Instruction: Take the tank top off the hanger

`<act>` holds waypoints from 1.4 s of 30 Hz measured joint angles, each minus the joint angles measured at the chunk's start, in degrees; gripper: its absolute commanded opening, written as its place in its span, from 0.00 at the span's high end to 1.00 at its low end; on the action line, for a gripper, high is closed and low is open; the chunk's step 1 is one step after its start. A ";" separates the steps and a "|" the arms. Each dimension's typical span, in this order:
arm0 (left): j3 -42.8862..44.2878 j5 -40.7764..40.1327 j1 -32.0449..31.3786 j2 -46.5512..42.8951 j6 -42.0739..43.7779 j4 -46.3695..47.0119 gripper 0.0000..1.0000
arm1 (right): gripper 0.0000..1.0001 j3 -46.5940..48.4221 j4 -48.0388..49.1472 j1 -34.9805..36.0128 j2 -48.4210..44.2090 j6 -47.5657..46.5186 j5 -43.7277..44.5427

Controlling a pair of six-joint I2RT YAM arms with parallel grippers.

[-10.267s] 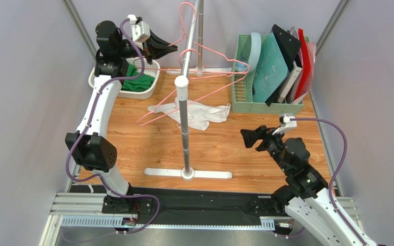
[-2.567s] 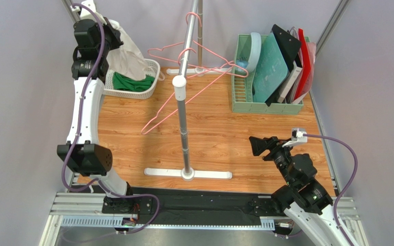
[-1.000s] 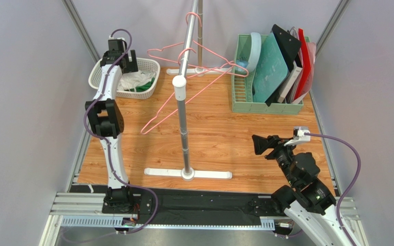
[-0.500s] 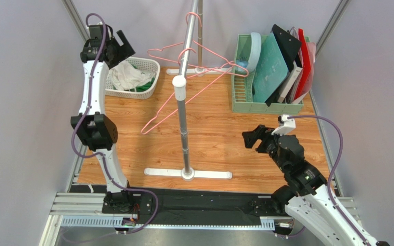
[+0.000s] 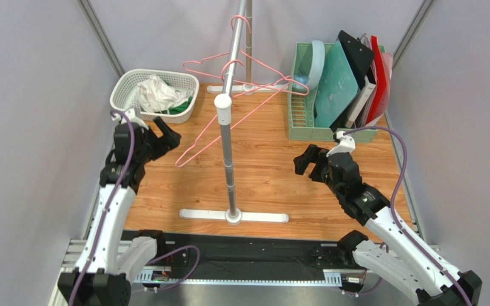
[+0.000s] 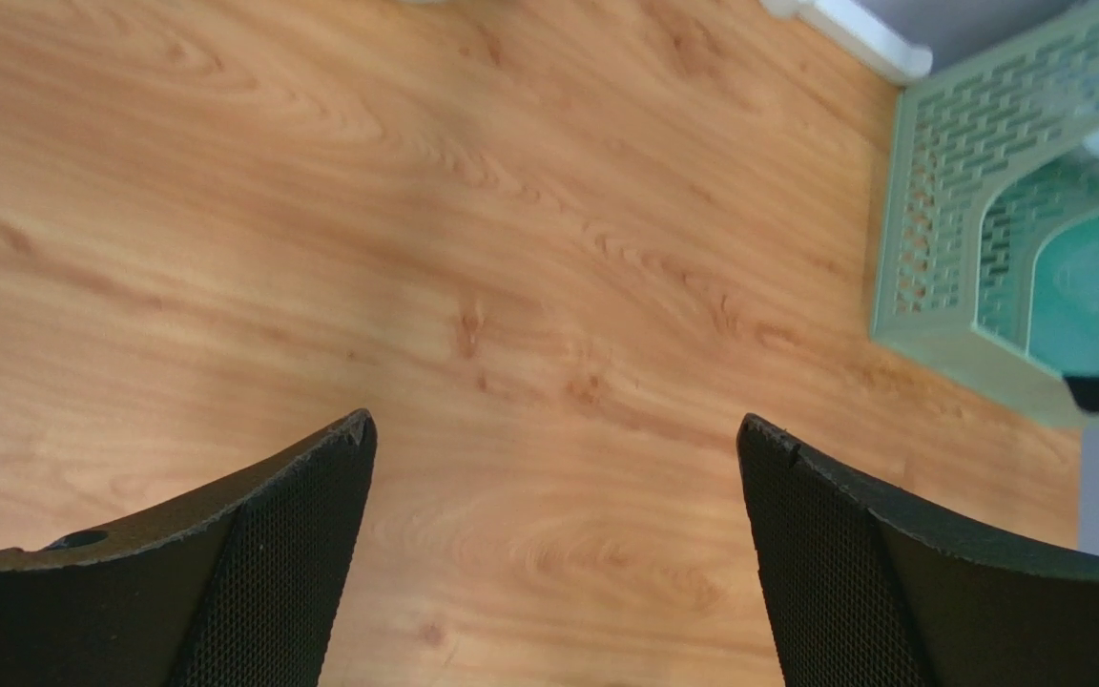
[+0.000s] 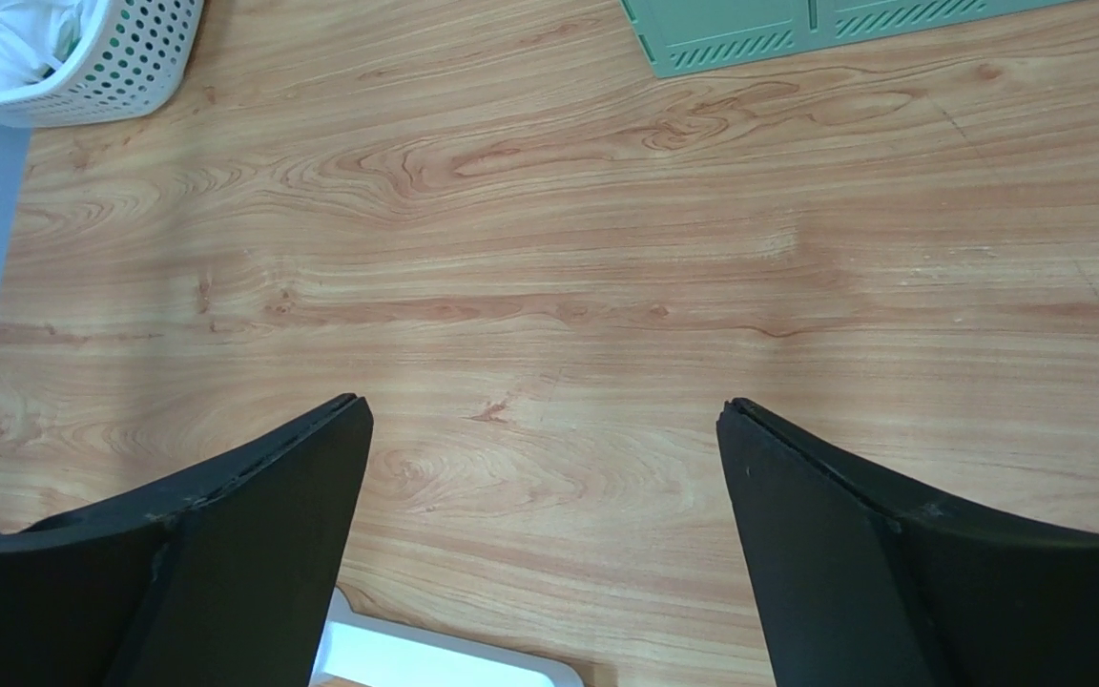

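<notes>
Now the white tank top (image 5: 157, 93) lies crumpled in the white basket (image 5: 123, 81) at the far left of the clothes rack (image 5: 228, 162), on top of something green. It is off the pink wire hanger (image 5: 180, 162) that hangs tilted from the rack's rail. Left of the rack, the left gripper (image 5: 167, 132) hovers over the wooden tabletop (image 5: 273, 185), jaws spread wide and holding nothing. Right of the rack, the right gripper (image 5: 304, 160) hovers equally wide and empty.
</notes>
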 measured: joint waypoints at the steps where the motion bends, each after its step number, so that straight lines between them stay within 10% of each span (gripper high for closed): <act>1: -3.34 0.46 -0.42 -2.93 -0.11 1.14 0.01 | 0.00 -0.11 0.72 -0.02 0.66 0.57 -0.02; 11: -25.97 8.46 -10.10 -25.00 -3.28 8.70 0.01 | 0.00 -10.56 8.70 -2.58 0.98 7.06 -0.74; 22: -42.49 16.85 -13.44 -44.06 -9.40 12.96 0.01 | 0.00 -27.56 3.41 -2.80 -41.86 12.20 0.46; 42: -49.20 24.35 -13.86 -52.87 -10.93 16.83 0.01 | 0.00 -32.92 7.41 -2.91 -41.83 16.83 -10.67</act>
